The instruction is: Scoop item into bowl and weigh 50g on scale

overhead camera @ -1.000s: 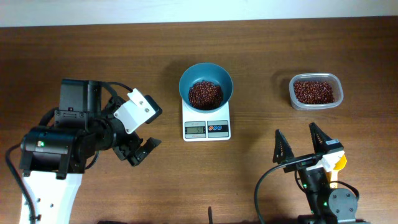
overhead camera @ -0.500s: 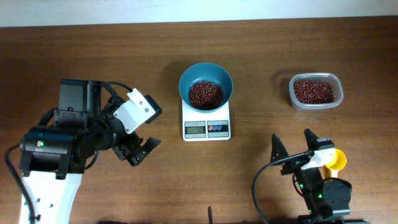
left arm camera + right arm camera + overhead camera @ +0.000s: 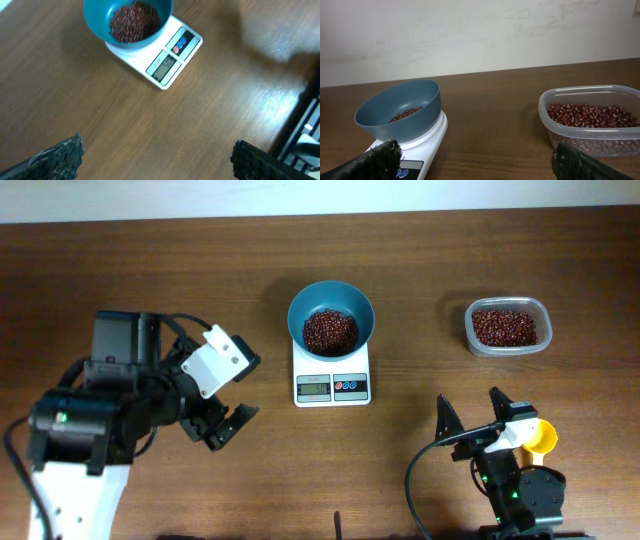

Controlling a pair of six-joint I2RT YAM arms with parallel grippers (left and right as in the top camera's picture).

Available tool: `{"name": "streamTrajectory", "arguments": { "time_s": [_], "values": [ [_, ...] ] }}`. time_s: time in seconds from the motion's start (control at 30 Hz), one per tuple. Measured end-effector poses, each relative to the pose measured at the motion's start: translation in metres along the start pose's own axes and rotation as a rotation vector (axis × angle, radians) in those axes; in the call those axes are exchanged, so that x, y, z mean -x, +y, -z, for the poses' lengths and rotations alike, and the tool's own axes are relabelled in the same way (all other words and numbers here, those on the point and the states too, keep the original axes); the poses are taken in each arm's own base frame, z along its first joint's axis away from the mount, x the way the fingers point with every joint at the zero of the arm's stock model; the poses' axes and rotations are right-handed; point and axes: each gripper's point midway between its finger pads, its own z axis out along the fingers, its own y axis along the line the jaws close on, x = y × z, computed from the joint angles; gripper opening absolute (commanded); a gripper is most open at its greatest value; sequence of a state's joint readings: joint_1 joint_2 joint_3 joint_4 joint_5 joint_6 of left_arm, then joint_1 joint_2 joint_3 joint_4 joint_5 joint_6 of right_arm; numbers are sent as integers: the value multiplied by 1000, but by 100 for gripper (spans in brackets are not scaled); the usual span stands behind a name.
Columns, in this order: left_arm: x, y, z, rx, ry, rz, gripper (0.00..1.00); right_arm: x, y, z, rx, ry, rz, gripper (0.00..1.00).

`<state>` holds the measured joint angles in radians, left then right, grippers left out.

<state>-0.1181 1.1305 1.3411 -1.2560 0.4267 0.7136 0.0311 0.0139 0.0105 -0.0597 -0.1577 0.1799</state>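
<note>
The teal-blue bowl stands on the white scale at the table's middle, with a heap of dark red-brown beans inside. It shows in the left wrist view and the right wrist view too. My left gripper is open and empty, left of the scale. My right gripper is open and empty near the front edge, right of the scale. Its fingers frame the scale and the tub.
A clear plastic tub with more beans stands at the back right, also in the right wrist view. A yellow scoop lies beside my right gripper. A pale wall rises behind the table.
My right gripper moved only a little near the front edge, and the yellow scoop stayed lying on the table beside it. The left arm barely moved.
</note>
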Motion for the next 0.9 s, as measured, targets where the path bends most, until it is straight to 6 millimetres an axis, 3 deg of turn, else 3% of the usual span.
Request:
{"name": "streamTrajectory", "arguments": {
  "time_s": [0.07, 0.13, 0.2, 0.27, 0.33, 0.47, 0.67, 0.77, 0.9],
  "values": [
    [6, -8, 13, 17, -55, -25, 99, 0, 0, 0, 0, 0, 0, 99],
    [12, -24, 39, 69, -156, -79, 99, 0, 0, 0, -1, 1, 0, 99],
    [6, -43, 56, 134, -252, -136, 99, -1, -1, 0, -4, 3, -1, 99],
    [-3, -54, 59, 197, -341, -185, 99, -1, -1, 0, -4, 3, -1, 99],
    [-23, -58, 40, 265, -429, -179, 99, -1, -1, 0, -4, 2, 0, 99],
    [-45, -32, 10, 395, -574, 14, 99, -1, -1, 0, -3, 2, 0, 99],
    [-69, 8, -33, 543, -775, 163, 99, -1, -1, 0, -4, 3, 0, 99],
    [-91, 20, -57, 573, -779, 255, 99, -1, -1, 0, -4, 2, 0, 99],
    [-110, 42, -49, 714, -745, 376, 99, -1, -1, 0, -4, 2, 0, 99]
  ]
}}
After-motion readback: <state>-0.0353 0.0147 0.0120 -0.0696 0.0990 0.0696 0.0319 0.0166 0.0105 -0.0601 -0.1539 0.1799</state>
